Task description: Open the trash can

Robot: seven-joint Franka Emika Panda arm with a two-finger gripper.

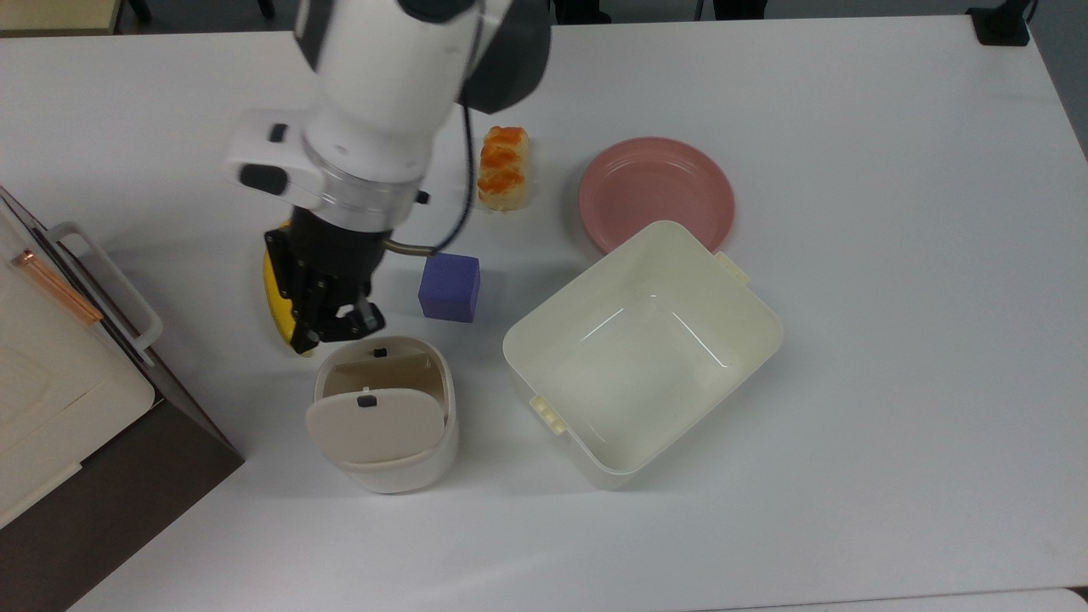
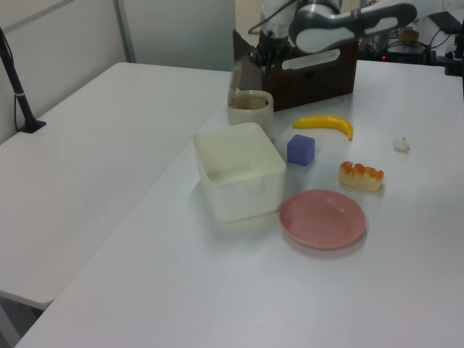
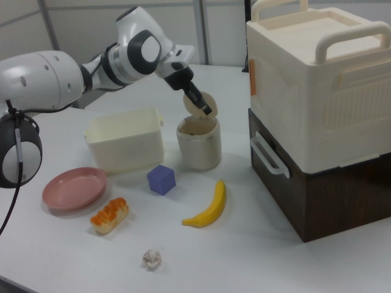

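The trash can (image 1: 399, 466) is a small cream bin near the table's front left in the top view. Its beige lid (image 1: 374, 429) stands tipped up, so the inside shows, with a small black button on the rim. In the left view the trash can (image 2: 251, 112) has its lid (image 2: 235, 76) upright. In the right view the trash can (image 3: 198, 146) stands beside the tub. My gripper (image 1: 333, 331) hangs just behind the can's rim, clear of the lid, fingers together and holding nothing. In the right view the gripper (image 3: 208, 110) points down over the open can.
A banana (image 3: 208, 210) lies behind the can, partly under my gripper in the top view. A purple cube (image 1: 449, 287), a large cream tub (image 1: 518, 357), a pink plate (image 1: 656, 191) and an orange-topped food piece (image 1: 503, 168) are nearby. A big cream box on a brown base (image 1: 51, 365) stands at the top view's left.
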